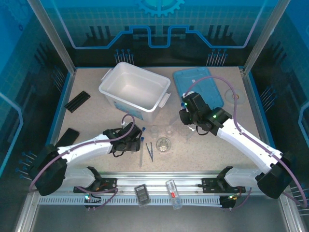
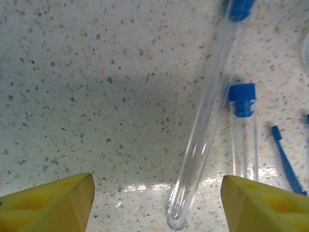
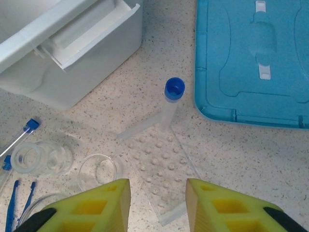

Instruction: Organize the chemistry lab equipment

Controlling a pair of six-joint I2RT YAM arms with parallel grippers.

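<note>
Left gripper (image 2: 157, 182) is spread wide, long blue-capped tube (image 2: 214, 96) just lying on the table (image 2: 72, 72) between its tips, untouched.

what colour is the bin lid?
Light blue. The lid shows best in the right wrist view.

Right pincer (image 3: 158, 200): yellow fingers parted, hovering over small clear plastic rack (image 3: 159, 169) on speckled table (image 3: 231, 159). Slim clear blue-capped tube (image 3: 171, 104) at rack's far end, cap up. White plastic bin (image 3: 72, 58) upper left, light-blue flat lid (image 3: 251, 63) upper right. Small round glass dish (image 3: 96, 171) and dark blue tweezers (image 3: 14, 203) lower left.
</note>
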